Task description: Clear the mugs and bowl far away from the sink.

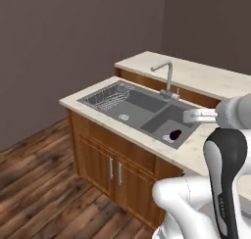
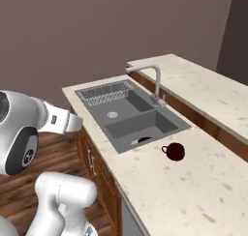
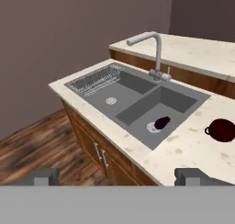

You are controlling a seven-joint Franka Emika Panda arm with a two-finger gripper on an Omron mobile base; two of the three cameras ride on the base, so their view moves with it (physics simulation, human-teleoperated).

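One dark maroon handled mug (image 3: 223, 130) stands on the pale speckled stone bench (image 3: 193, 149) just beside the dark grey double-basin sink (image 3: 137, 97); a dark purple eggplant lies inside the nearer basin, by its round drain. The hand (image 3: 117, 176) hovers well back — fingers (image 3: 43, 176) wide apart, holding nothing.

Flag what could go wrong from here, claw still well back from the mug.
1. A dark purple eggplant lies low in the sink's near basin beside the drain; reaching down, the open claw may hit the basin wall.
2. The mug on the counter stands close to the sink's corner; a nudge could roll it in.
3. The faucet rises behind the basins, in the way of a high swing.
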